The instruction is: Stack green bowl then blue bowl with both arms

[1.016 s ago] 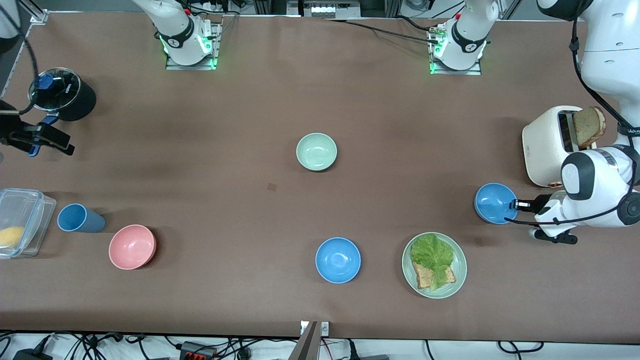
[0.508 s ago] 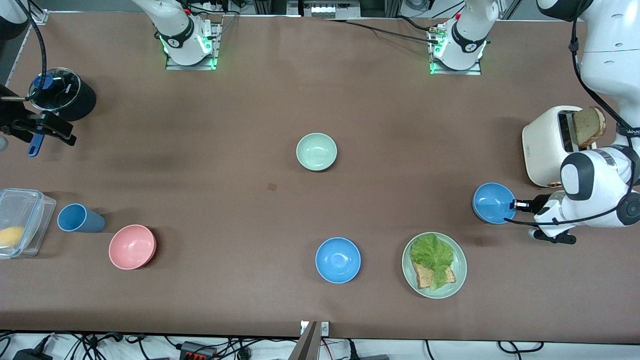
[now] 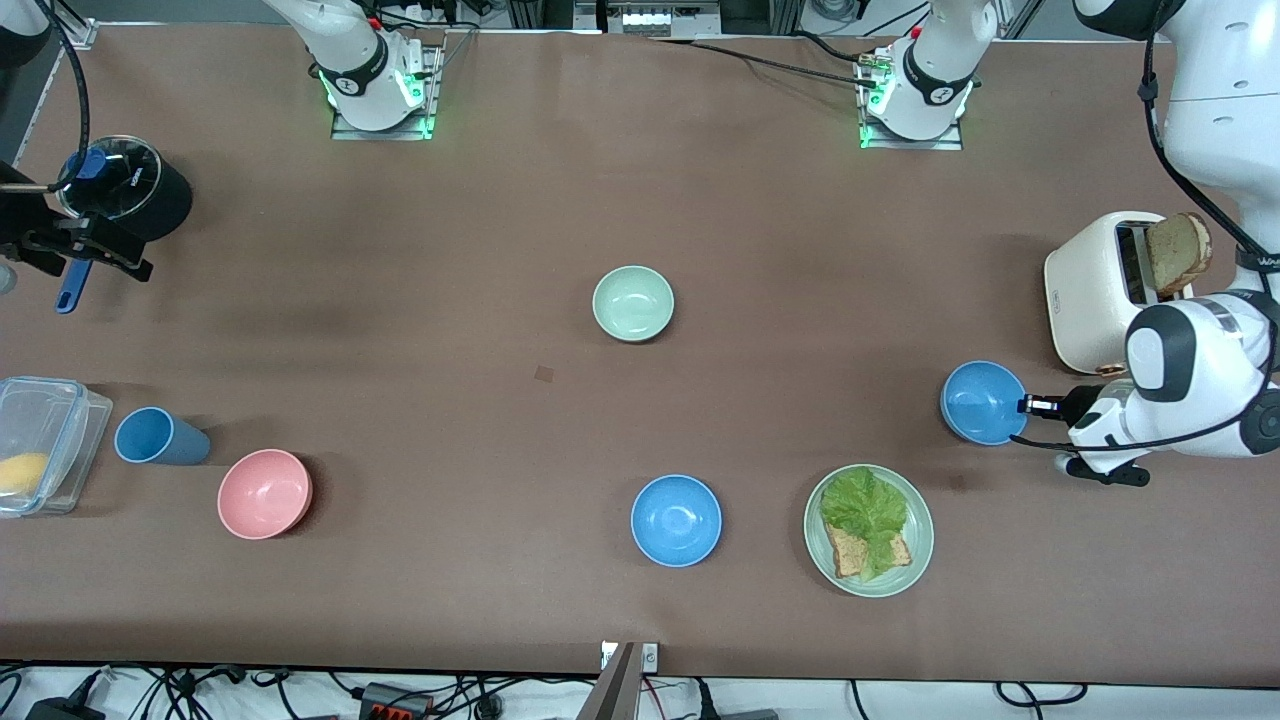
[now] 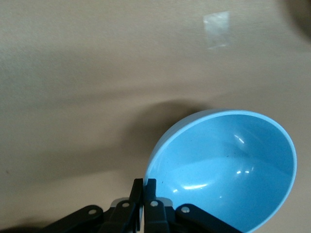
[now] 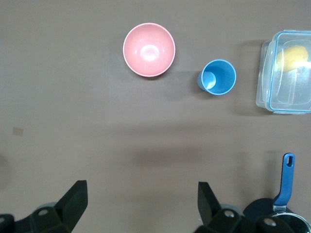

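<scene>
front view shows broad bare table (image 3: 420, 330) around the green bowl (image 3: 633, 303) at mid-table. left gripper (image 3: 1030, 406) pinches tight on the blue bowl (image 3: 980, 403) rim, tilted by the toaster (image 3: 1100, 290). right gripper (image 5: 141, 201), jaws spread wide and empty, hangs near the table's edge.

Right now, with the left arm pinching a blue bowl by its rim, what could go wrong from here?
1. The left end effector is shut on only a thin edge of the blue bowl, which hangs tilted; it may swing or slip during the carry.
2. The toaster and the lettuce plate sit close by, so a low path could clip them.
3. The green bowl stands loose mid-table; an off-centre drop could shove it. The right end effector waits open over the pot.
</scene>
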